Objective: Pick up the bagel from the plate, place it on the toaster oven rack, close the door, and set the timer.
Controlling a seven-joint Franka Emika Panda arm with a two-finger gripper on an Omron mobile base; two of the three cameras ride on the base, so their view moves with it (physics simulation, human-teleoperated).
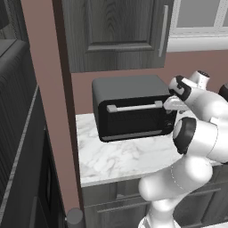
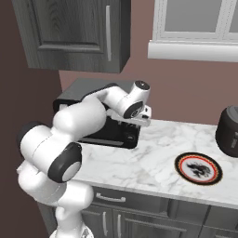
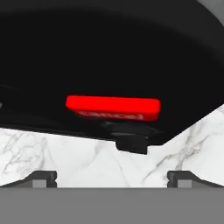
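The black toaster oven (image 1: pixel 129 107) stands on the marble counter with its door (image 1: pixel 133 119) shut, the silver bar handle (image 1: pixel 133 107) along the door's top edge. My gripper (image 3: pixel 112 177) is open at the oven's right end, close to the control panel. Straight ahead of the widely spread fingertips (image 3: pixel 41 177) is a red button (image 3: pixel 113 107). The plate (image 2: pixel 198 168) lies on the counter to the right of the oven with nothing on it. The bagel and the toaster oven rack are hidden.
A dark round appliance (image 2: pixel 230 130) stands at the counter's far right. A grey wall cabinet (image 1: pixel 116 31) hangs over the oven and a brown wall column (image 1: pixel 49 111) rises on its left. Bare marble counter (image 1: pixel 120 156) lies in front of the oven.
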